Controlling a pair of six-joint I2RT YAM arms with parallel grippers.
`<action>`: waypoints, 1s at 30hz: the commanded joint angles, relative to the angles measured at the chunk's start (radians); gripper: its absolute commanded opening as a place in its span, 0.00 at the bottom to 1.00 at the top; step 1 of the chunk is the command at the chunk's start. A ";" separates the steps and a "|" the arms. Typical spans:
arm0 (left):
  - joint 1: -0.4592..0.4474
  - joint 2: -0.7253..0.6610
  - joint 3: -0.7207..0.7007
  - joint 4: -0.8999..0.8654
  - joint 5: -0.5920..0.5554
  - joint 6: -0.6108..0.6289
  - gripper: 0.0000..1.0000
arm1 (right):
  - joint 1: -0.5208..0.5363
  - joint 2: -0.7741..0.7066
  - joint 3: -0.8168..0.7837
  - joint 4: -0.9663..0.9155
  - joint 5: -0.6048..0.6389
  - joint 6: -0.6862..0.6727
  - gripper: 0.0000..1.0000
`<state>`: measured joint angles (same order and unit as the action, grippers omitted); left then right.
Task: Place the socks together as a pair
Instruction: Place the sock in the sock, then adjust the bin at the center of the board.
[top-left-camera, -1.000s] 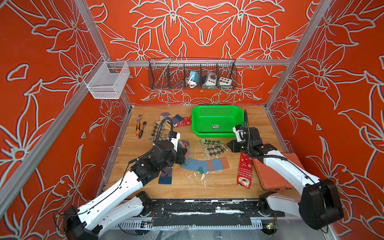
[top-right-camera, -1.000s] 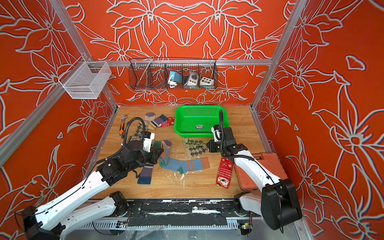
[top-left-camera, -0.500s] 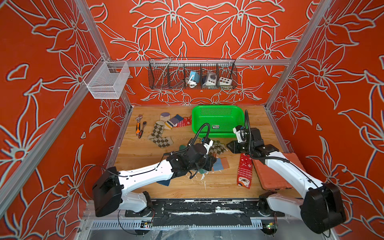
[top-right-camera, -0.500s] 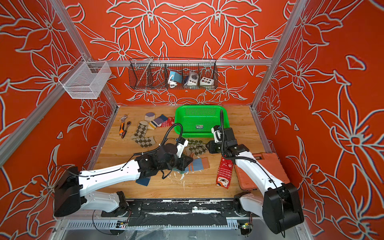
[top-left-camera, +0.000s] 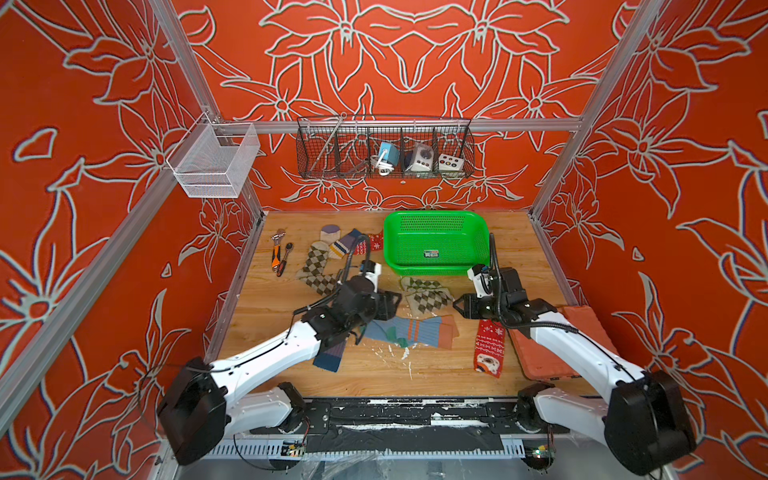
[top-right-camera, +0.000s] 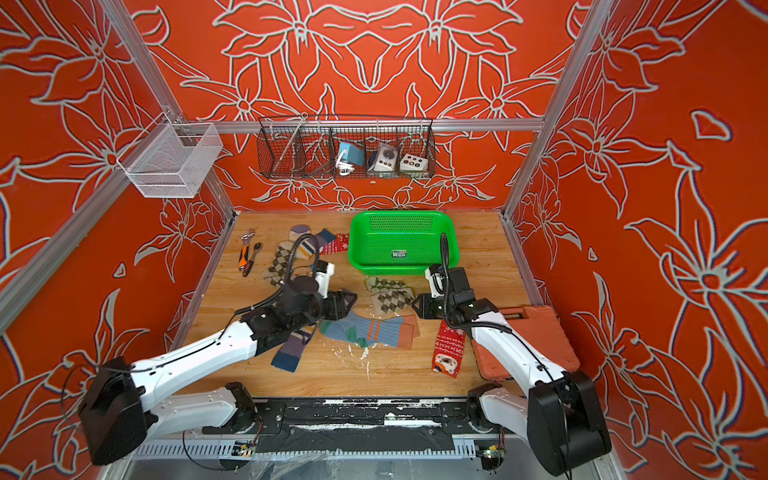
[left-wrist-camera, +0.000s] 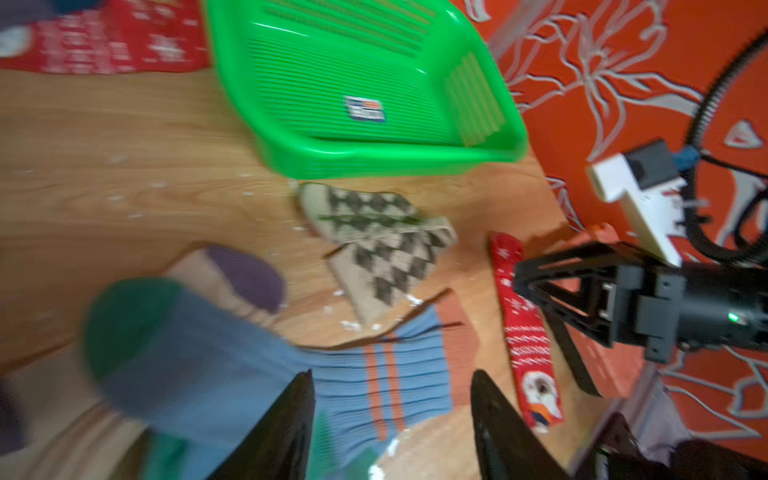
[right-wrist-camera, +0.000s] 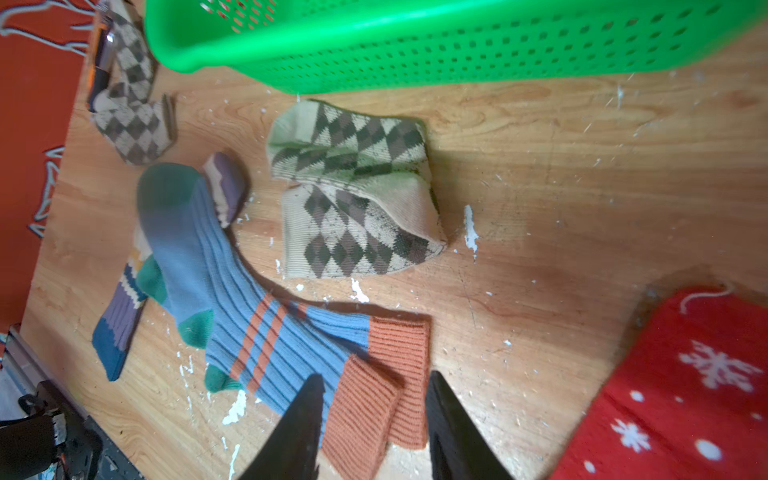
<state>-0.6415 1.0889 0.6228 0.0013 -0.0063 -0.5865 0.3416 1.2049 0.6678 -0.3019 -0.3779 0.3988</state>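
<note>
The wooden table (top-left-camera: 515, 245) is carrying everything, with the green basket (top-left-camera: 432, 272) sitting at its far side, holding no socks.

Both arms are reaching toward the middle. The left gripper (left-wrist-camera: 392, 374) is hovering over the foot end of the blue ribbed socks (top-left-camera: 415, 330), its jaws standing well apart and gripping nothing. The right gripper (right-wrist-camera: 376, 376) is hanging above the orange cuffs, jaws parted too and holding nothing. This is looking like a 2-handed lay-down: each arm working 1 end so the 2 socks are lying overlapped, cuffs side by side, as a pair.

The other socks are lying unmatched. 1 argyle sock (top-left-camera: 428, 295) is sitting folded just in front of the basket; its partner (top-left-camera: 316, 270) is lying well apart, near the hand tools (top-left-camera: 280, 253). 1 red snowflake sock (top-left-camera: 488, 349) is lying beside the right arm; another (top-left-camera: 374, 243) is peeking out left of the basket.

The left arm is covering most of a cream and purple sock (top-left-camera: 330, 355), and motion is blurring much of the left wrist view. The right arm is hiding part of an orange case (top-left-camera: 582, 328).
</note>
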 joint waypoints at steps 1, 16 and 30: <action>0.075 -0.072 -0.139 0.036 0.029 -0.029 0.57 | 0.005 0.076 0.060 0.039 0.013 -0.002 0.43; 0.193 -0.174 -0.347 0.101 0.145 -0.064 0.46 | -0.009 0.416 0.370 0.048 0.081 -0.021 0.41; 0.289 -0.128 -0.383 0.167 0.265 -0.067 0.36 | -0.012 0.610 0.582 0.022 0.084 -0.056 0.39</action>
<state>-0.3599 0.9588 0.2432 0.1440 0.2394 -0.6491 0.3336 1.7821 1.2015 -0.2653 -0.3103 0.3695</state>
